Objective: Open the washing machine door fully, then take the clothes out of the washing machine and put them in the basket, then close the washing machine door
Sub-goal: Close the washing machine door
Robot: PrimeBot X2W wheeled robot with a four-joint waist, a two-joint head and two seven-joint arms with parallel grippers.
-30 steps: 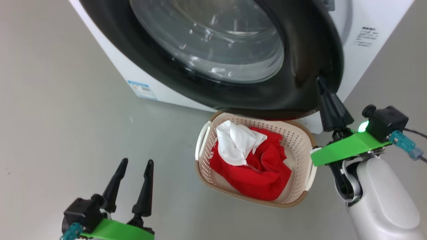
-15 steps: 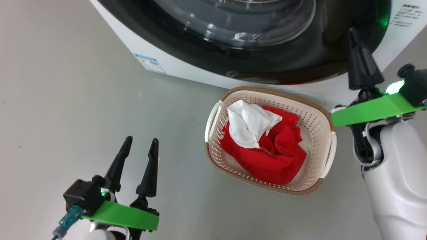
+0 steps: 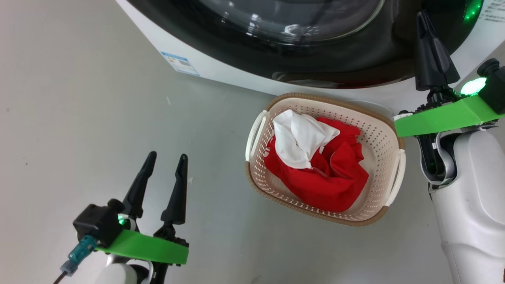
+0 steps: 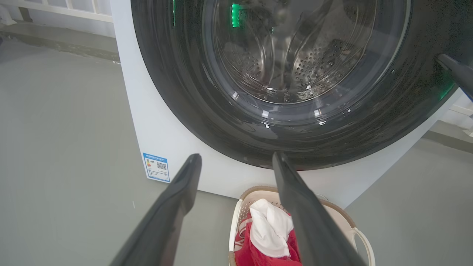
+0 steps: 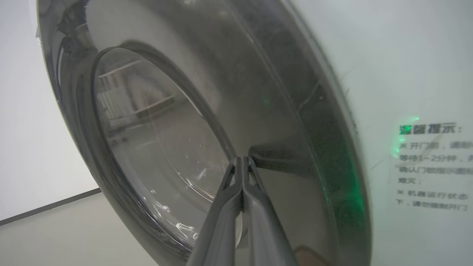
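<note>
Door (image 3: pixel 378 59) now sits nearly flush on the washing machine (image 3: pixel 236 75), no longer ajar; right gripper (image 3: pixel 422 17), fingers together, presses its rim, left gripper (image 3: pixel 167 156) hangs spread, clothes (image 3: pixel 323 173) lie in the basket (image 3: pixel 378 130): closing looks nearly done.

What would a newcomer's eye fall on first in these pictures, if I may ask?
The bright red and white clothes heaped in the cream basket on the floor stand out first. Behind it looms the washing machine door, glossy black around clear glass, with the shut right gripper at its rim.
</note>
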